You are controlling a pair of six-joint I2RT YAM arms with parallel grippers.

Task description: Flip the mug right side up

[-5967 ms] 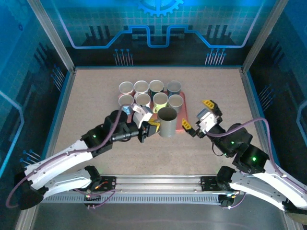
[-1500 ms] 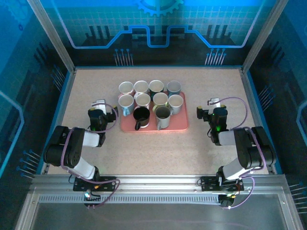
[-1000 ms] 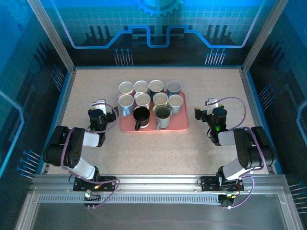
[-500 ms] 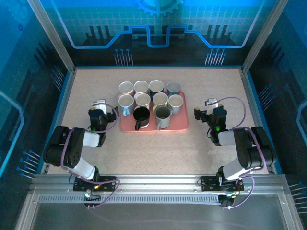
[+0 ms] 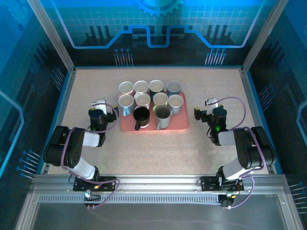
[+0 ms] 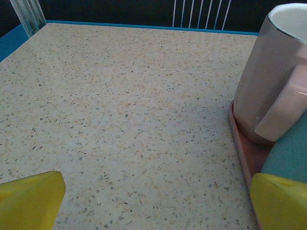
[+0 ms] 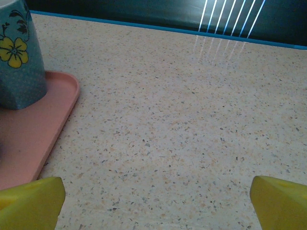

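Pulled back off tray [image 5: 178, 126]: left claw [image 5: 100, 105] at 9 o'clock, right claw [image 5: 211, 106] at 3, both released, empty. Leaves grey mug [image 5: 162, 116] upright; reads as done.

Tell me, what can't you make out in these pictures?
- Left wrist view: pale mug is cut off by the right edge, so its right side is missing.
- Right wrist view: flowered mug is cut off by the top and left edges; rim partly unseen.
- Top view: mugs are too small to show any prints.
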